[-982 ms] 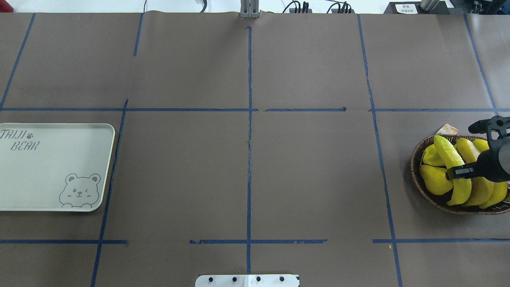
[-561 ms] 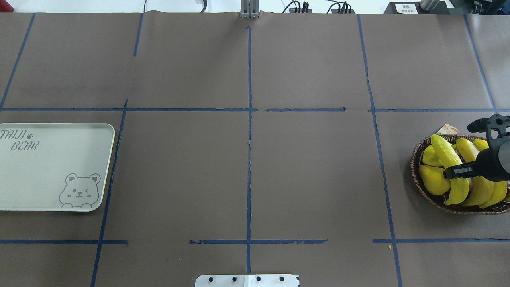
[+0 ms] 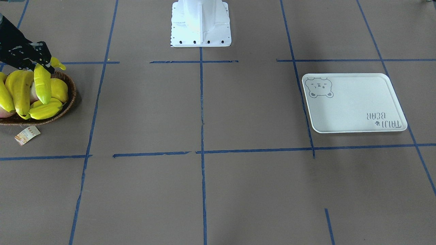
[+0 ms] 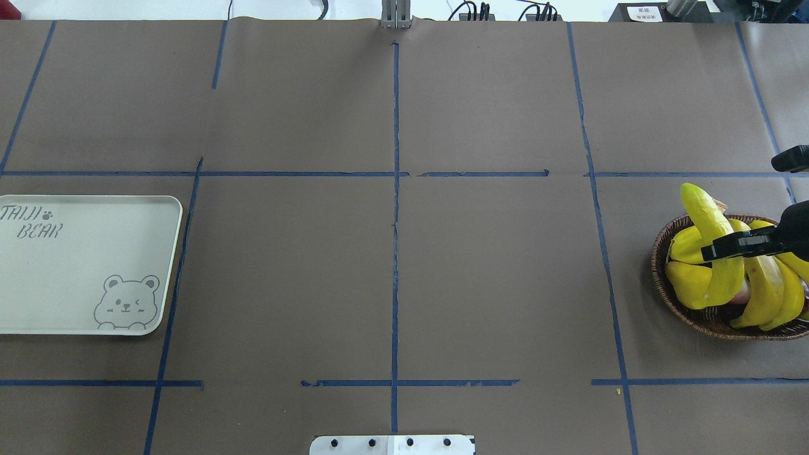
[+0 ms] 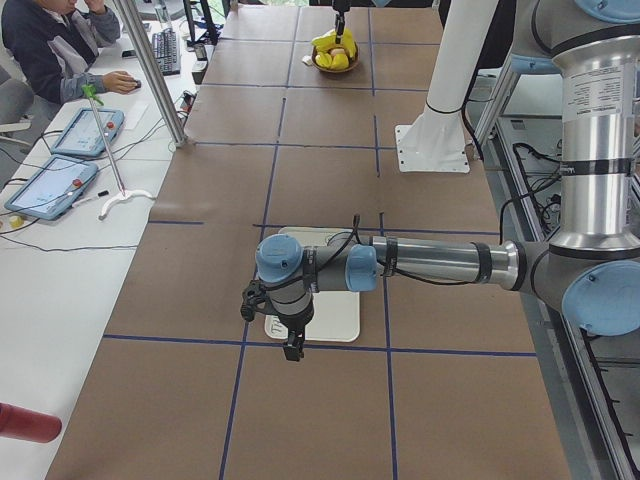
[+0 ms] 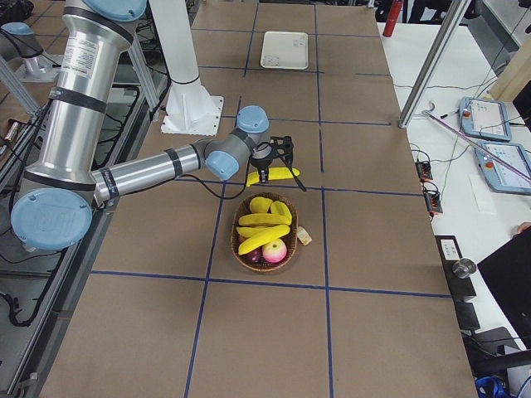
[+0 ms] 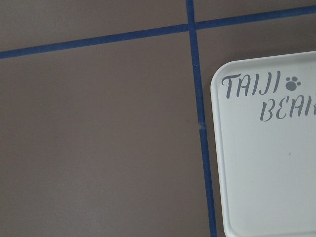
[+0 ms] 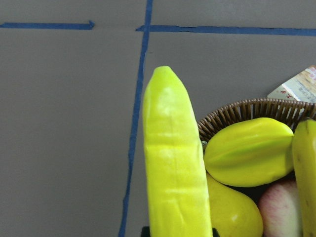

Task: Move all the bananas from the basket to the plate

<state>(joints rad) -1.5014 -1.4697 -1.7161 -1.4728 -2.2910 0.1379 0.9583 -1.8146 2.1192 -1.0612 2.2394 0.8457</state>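
Observation:
My right gripper [image 4: 736, 245] is shut on a green-tinged yellow banana [image 4: 700, 208] and holds it above the wicker basket [image 4: 670, 303] at the table's right edge. The front view shows the gripper [image 3: 40, 58], this banana [image 3: 42, 85] and the basket [image 3: 71, 98]. The right wrist view shows the banana [image 8: 173, 168] rising from between the fingers. More bananas [image 4: 766, 284] lie in the basket. The bear plate [image 4: 76, 278] lies bare at the far left. My left gripper [image 5: 290, 345] hangs over the plate's edge [image 7: 266, 148]; I cannot tell whether it is open.
The basket also holds a starfruit [image 8: 249, 150], a pear-like fruit [image 8: 232, 212] and an apple [image 8: 281, 207]. A paper label [image 3: 27, 133] lies beside the basket. The robot's base [image 3: 201, 23] stands at the table's near middle. An operator sits by tablets [image 5: 80, 140].
My right gripper has lifted the banana up out of the basket; its tip now stands past the basket's far rim. The other fruit and the plate have not moved.

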